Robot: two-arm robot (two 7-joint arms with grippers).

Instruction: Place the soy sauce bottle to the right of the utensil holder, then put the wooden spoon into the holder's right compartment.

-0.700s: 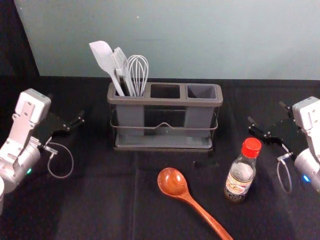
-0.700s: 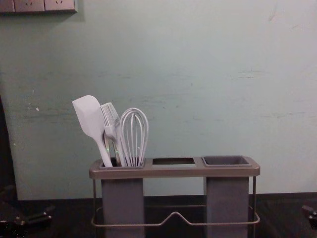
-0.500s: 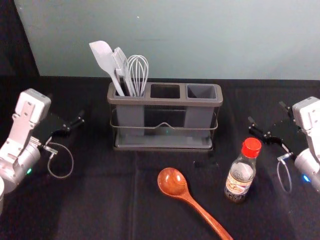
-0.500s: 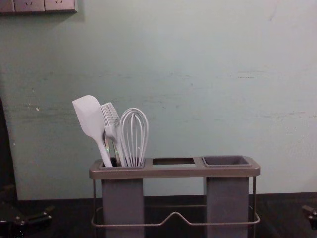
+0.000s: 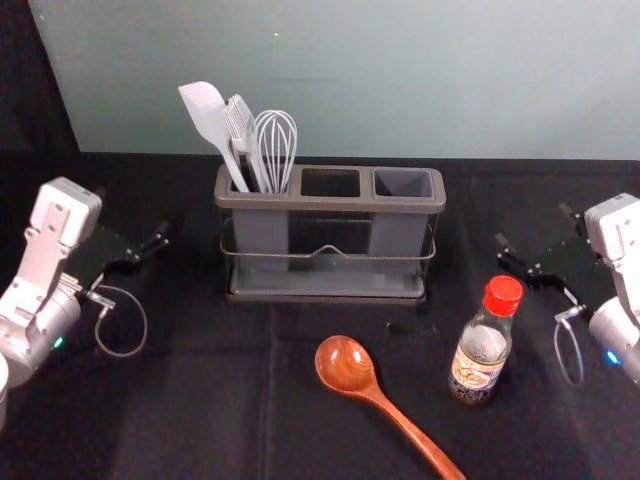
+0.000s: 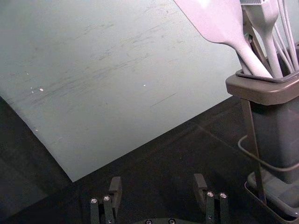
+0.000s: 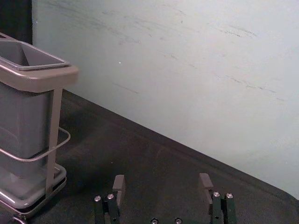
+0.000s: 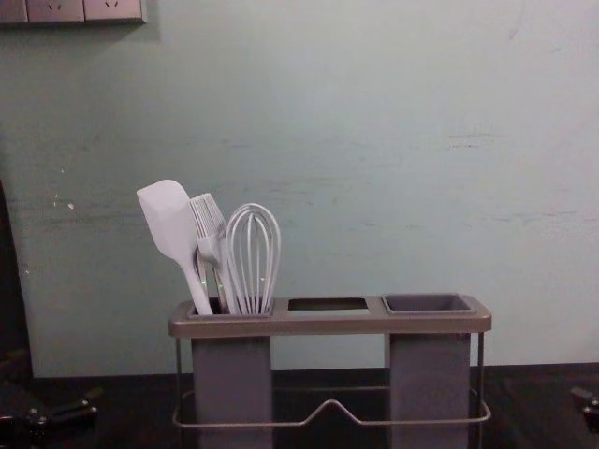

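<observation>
Beyond and right of the upright soy sauce bottle (image 5: pixel 478 365), holds the right gripper (image 7: pixel 161 182) open and empty; has the left gripper (image 6: pixel 158 182) likewise, parked opposite. Risks toppling the bottle by brushing its red cap (image 5: pixel 503 294) on approach, or jamming the wooden spoon (image 5: pixel 347 364), lying before the utensil holder (image 5: pixel 330 204), against the right compartment (image 5: pixel 396 234) if lowered tilted.

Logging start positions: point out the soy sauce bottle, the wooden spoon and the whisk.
Soy sauce bottle (image 5: pixel 481 367): head view, on its label.
Wooden spoon (image 5: pixel 346 364): head view, on its bowl.
Whisk (image 8: pixel 254 224): chest view, on its wires.
</observation>
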